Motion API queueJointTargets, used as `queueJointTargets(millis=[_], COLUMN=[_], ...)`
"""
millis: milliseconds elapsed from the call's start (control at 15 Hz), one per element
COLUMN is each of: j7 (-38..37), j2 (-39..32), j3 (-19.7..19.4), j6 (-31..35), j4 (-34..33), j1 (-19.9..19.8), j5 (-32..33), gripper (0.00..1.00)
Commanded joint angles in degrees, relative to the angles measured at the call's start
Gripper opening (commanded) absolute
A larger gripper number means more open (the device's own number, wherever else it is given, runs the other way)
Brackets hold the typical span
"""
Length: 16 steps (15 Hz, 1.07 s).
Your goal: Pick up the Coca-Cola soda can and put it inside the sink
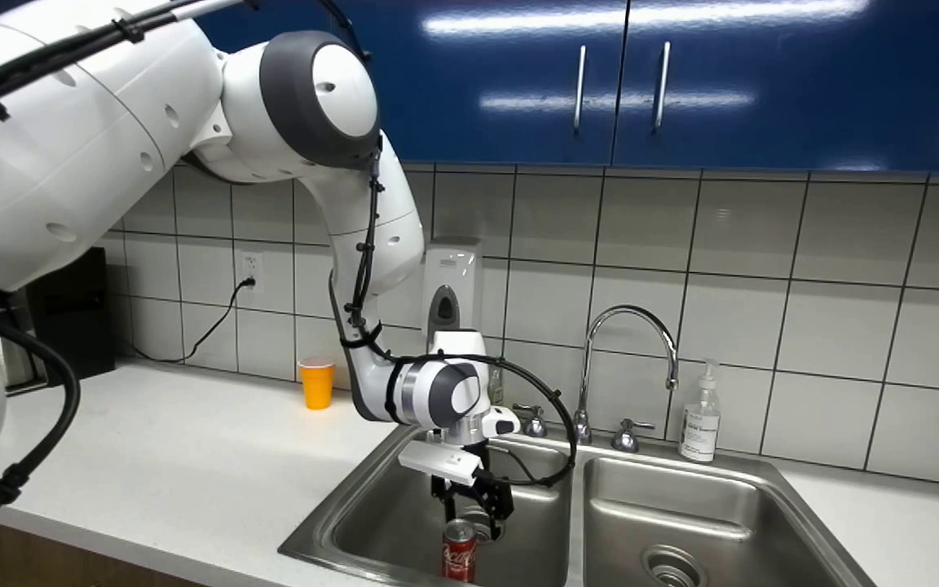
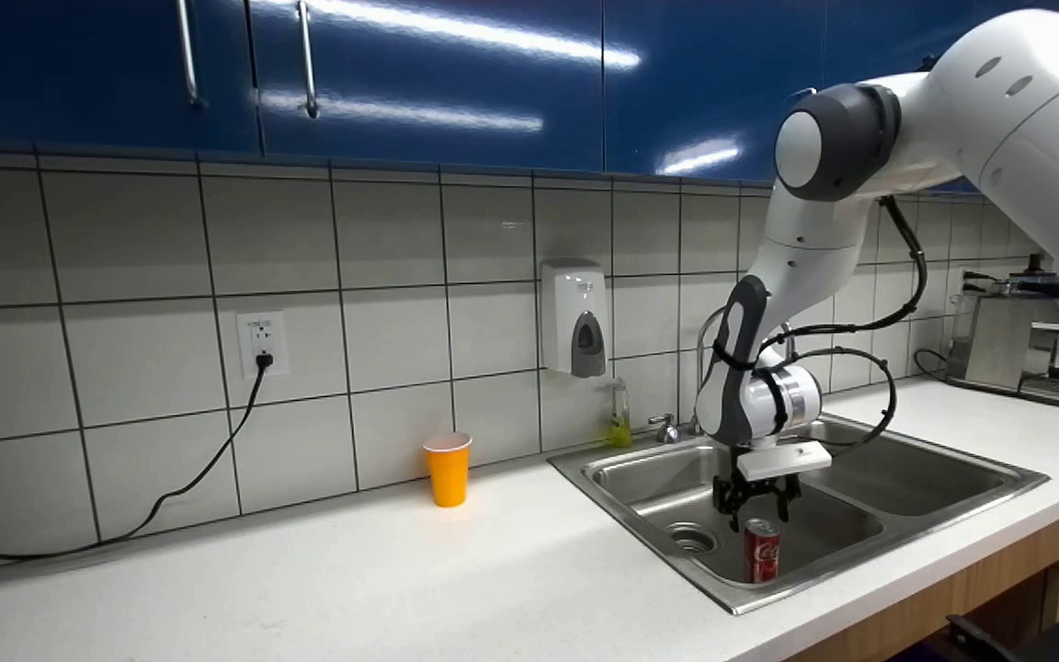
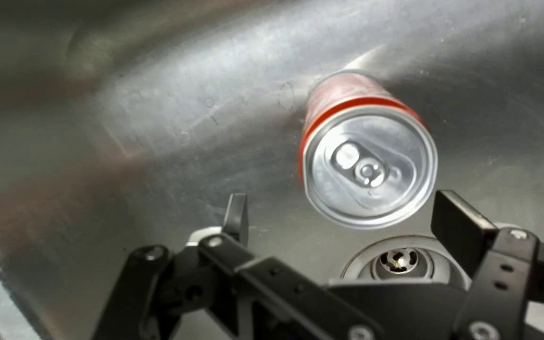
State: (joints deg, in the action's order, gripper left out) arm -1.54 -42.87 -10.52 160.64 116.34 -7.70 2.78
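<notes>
Tool (image 3: 340, 212) agape, seemingly just clear of upright Coca-Cola can (image 2: 762, 556) in sink (image 1: 539, 522).

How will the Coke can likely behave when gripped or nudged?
The Coke can is probably stiff and heavy for its size: its lid looks unopened. Its smooth sides may slip. Standing upright in the sink basin, it could tip if pushed high.

Read "Coca" in white script on the red Coca-Cola can (image 1: 459, 556), in both exterior views. Could not make out printing on the pump bottle (image 1: 699, 428), small marks on the soap dispenser (image 2: 574, 317) or lettering on the outlet plate (image 2: 258, 342).
</notes>
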Motion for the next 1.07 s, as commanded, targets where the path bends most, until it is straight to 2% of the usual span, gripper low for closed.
queueJointTargets(millis=[0, 467, 1000], j7=[1.87, 2.89, 12.5], j2=[3.05, 7.25, 15.61], j3=[0.52, -0.12, 1.2], j6=[-1.09, -2.67, -9.15], j4=[1.1, 3.05, 7.78], j1=[-0.86, -0.46, -2.59], j5=[0.24, 1.13, 3.55], gripper=[1.0, 1.0, 1.0])
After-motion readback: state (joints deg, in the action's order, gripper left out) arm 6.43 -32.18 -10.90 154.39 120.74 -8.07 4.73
